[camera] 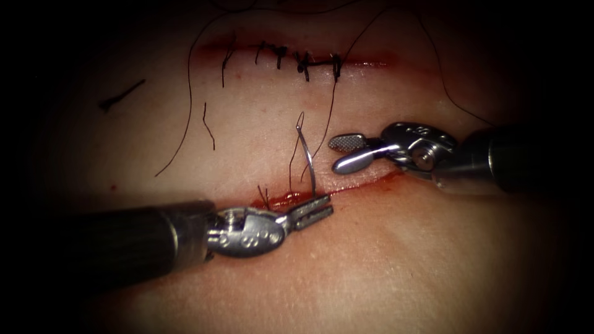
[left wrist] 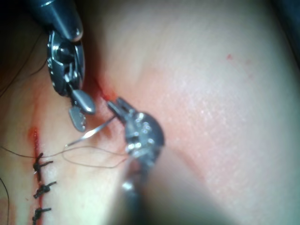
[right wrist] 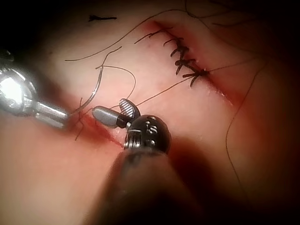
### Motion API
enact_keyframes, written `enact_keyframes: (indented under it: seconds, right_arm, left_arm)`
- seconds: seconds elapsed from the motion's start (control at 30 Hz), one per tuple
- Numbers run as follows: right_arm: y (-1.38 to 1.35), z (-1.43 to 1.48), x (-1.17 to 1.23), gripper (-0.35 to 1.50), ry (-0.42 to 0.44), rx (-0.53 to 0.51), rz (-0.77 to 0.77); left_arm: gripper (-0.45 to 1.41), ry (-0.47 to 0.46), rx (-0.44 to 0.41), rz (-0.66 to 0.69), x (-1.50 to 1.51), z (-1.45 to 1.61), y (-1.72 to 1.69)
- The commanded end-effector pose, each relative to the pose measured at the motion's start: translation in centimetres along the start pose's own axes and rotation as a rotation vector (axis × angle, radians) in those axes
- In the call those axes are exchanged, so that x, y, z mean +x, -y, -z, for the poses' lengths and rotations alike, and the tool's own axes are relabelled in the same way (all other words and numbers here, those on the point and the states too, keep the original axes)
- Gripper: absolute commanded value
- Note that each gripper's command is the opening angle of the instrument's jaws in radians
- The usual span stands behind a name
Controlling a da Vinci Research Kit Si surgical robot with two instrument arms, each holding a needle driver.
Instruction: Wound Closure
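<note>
The left tool (camera: 315, 212) gripped the needle (camera: 307, 162) near one end, clear of the tissue (camera: 396, 260), beside the cut (camera: 346, 187); the right tool's (camera: 349, 153) fingers (camera: 348, 142) stood wide, empty.

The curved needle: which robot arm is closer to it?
Left. The left tool grips the needle near its lower end, jaws shut. The right tool, jaws open and holding nothing, sits just right of it.

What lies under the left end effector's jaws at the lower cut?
The left end effector, shut on the needle near its lower end, hovers over the cut with red fluid. The tissue directly beneath its jaws is covered. The right end effector is open, empty.
</note>
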Motion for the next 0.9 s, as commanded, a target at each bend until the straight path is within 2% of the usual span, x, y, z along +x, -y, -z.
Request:
enact_keyframes:
  seconds: [0.03, 0.47, 0.9]
  right_arm:
    - [-0.01, -0.1, -0.04, 1.23, 0.001, 0.008, -0.006]
    - [0.02, -0.3, 0.02, 1.19, 0.014, 0.031, -0.049]
    - [0.03, -0.5, -0.05, 1.16, 0.063, 0.042, -0.065]
  left_arm:
    - [-0.45, 0.0, -0.003, -0.005, -0.03, -0.06, -0.05]
    - [-0.45, 0.013, -0.008, -0.032, -0.02, -0.09, -0.11]
    - [-0.45, 0.021, -0.013, -0.045, 0.01, -0.09, -0.15]
